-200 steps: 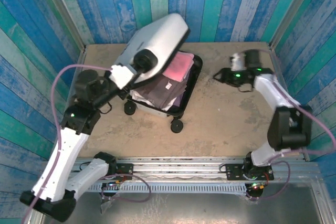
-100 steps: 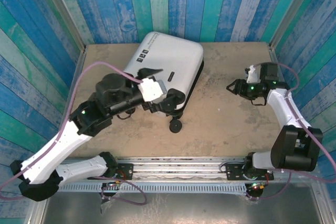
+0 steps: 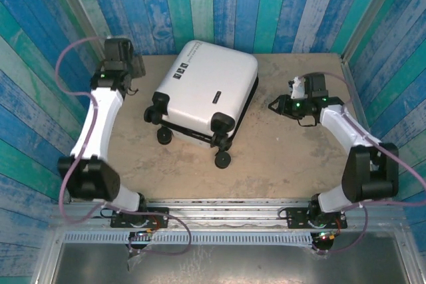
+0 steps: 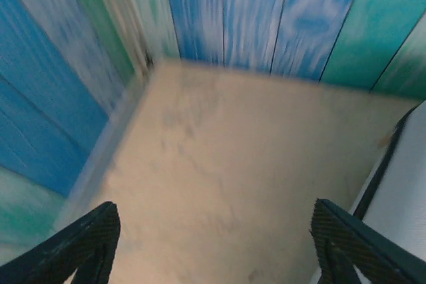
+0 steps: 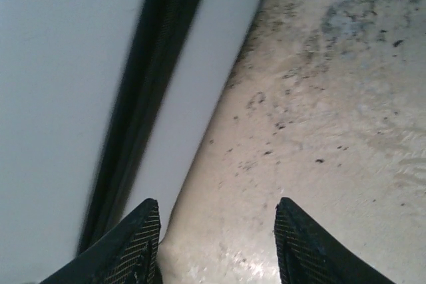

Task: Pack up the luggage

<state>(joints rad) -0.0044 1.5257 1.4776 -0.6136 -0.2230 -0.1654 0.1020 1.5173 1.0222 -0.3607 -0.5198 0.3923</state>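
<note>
Left gripper [image 4: 214, 212] is hanging over bare table [image 3: 293, 164] in the far left corner, its fingers spread wide apart and holding nothing. I am watching the right gripper [image 5: 219, 204] on the other side, fingers also parted and empty, hovering low just beside the luggage [image 3: 203, 88]. That white hard-shell case is lying flat and closed at the middle of the table, toward the far wall, with its black wheels [image 3: 223, 159] pointing toward the arm bases. I am judging it to be stiff and bulky, probably heavy for these arms, with a smooth curved shell that fingers would be slipping off. The black zipper seam [image 5: 146, 64] running round the side, seen close from the right wrist, is looking like the best place to pinch; the wheel housings are looking like a second option.
</note>
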